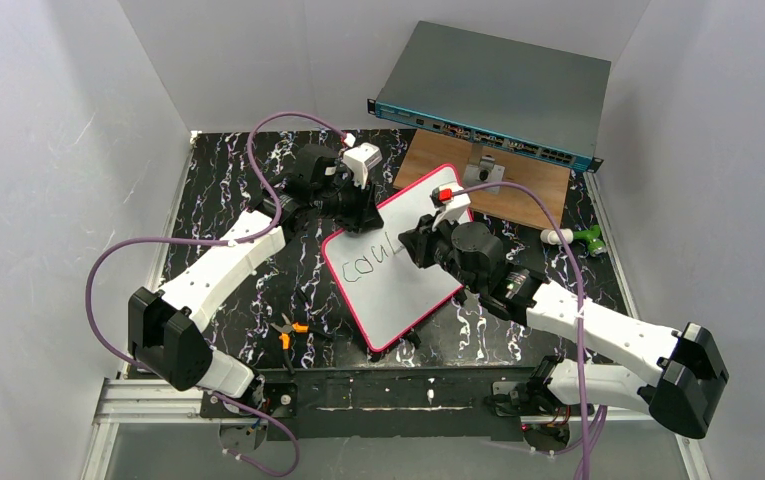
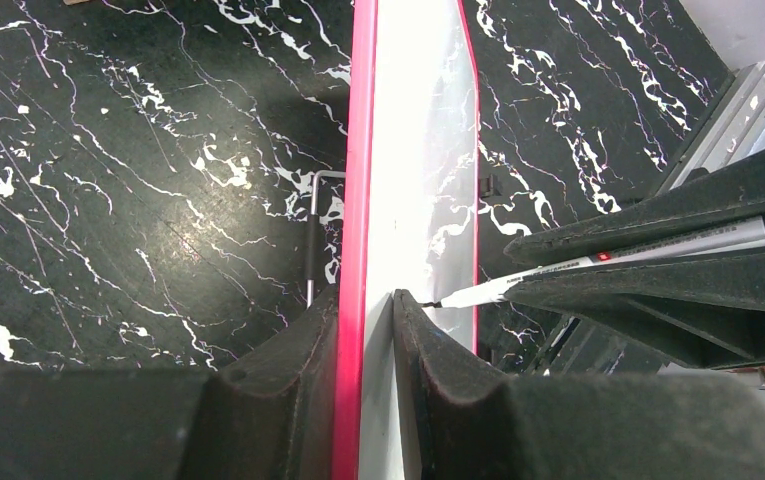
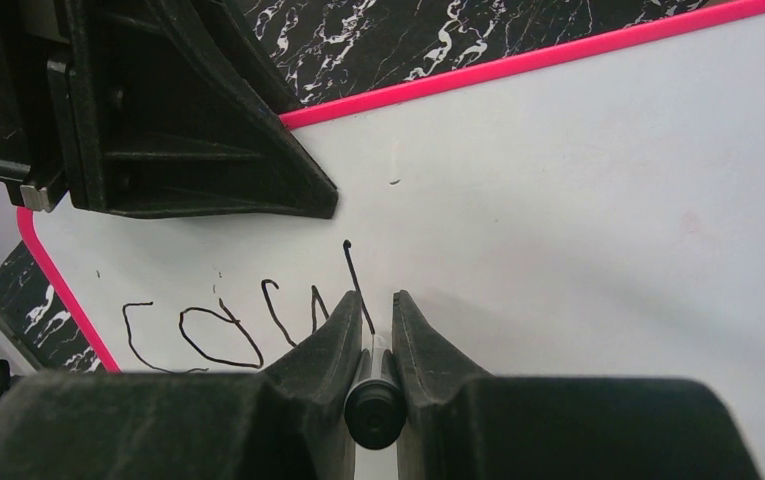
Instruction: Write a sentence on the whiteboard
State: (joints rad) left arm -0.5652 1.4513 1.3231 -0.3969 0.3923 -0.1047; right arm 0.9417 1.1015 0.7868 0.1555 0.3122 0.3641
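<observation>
Though edge-on from the left wrist, whiteboard in left claw's pinch; marker in right claw's.

Whiteboard centre; switch box behind it; pliers front-left.

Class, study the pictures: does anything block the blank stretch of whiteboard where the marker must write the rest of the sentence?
Nothing visible does. The right claw holds the marker at the end of the letters; the whiteboard beyond them is bare. The left claw grips the edge, off the writing line.
</observation>
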